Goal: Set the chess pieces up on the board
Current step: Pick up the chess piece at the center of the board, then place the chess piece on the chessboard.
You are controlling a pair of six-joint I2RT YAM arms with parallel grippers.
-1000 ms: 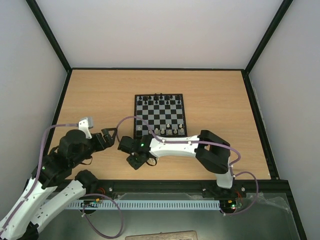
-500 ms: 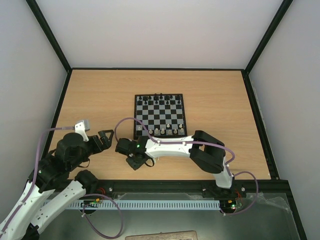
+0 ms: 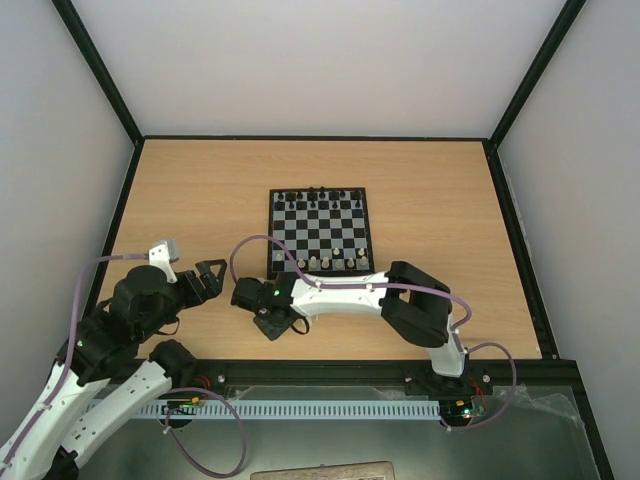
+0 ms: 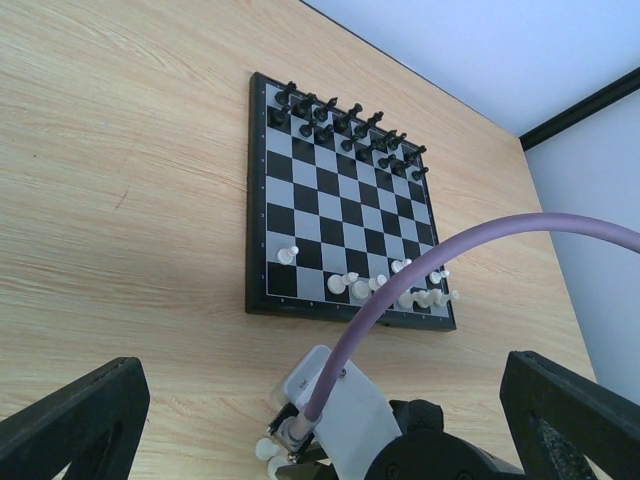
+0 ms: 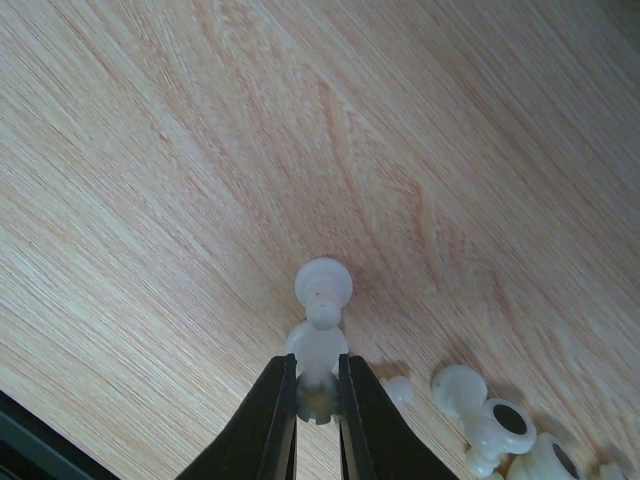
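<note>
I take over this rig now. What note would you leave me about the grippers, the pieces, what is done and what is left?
Right gripper: shut on the upper part of a white piece, off the board, over the table. I cannot tell if the piece is lifted.
Left gripper: open, empty, left of the board.
Done: black pieces line the far edge; several white pieces stand on the near rows, with gaps.
Left: place the held piece, then the loose pieces lying beside it.
</note>
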